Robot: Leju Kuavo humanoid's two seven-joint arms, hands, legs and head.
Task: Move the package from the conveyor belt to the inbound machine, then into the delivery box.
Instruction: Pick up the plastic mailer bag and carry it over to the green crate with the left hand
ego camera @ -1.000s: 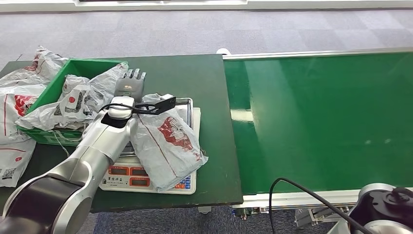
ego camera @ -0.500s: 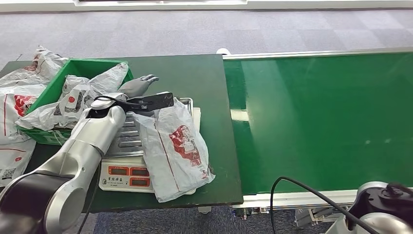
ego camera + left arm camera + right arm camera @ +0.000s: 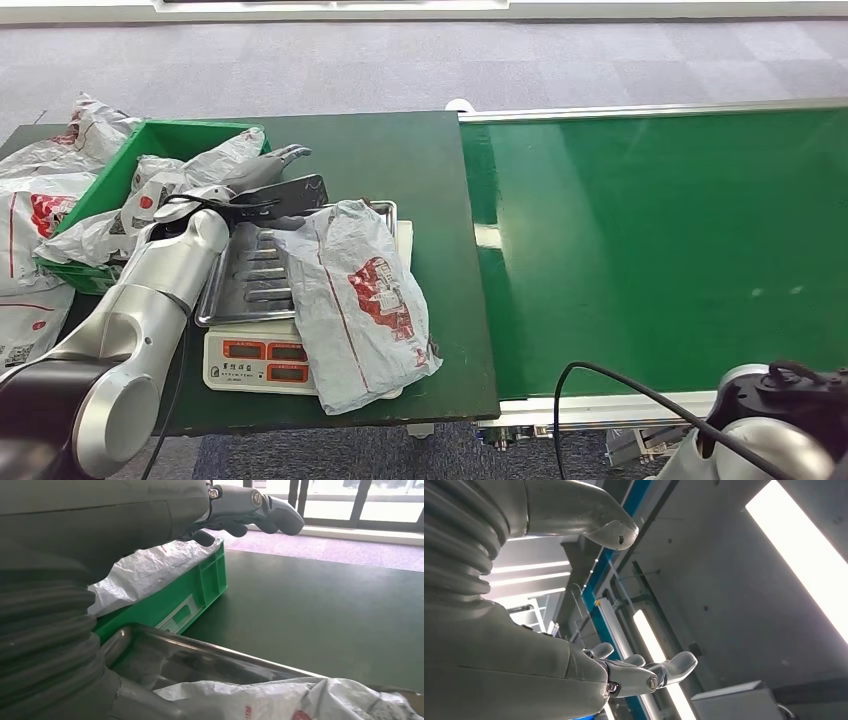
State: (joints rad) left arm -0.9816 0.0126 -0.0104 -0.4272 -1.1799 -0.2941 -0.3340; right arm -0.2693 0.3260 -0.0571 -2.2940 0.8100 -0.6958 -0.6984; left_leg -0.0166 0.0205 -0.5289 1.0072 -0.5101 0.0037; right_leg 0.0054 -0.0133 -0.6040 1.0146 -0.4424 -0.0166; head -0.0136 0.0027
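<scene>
Here the package (image 3: 360, 300) lies on the scale (image 3: 255, 362), apart from the left hand's fingers (image 3: 285, 156)

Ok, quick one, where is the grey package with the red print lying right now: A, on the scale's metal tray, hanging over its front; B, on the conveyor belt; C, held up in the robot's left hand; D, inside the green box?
A: the package lies across the scale and its metal tray, overhanging the front, while the left hand hangs by the green box holding nothing.
</scene>
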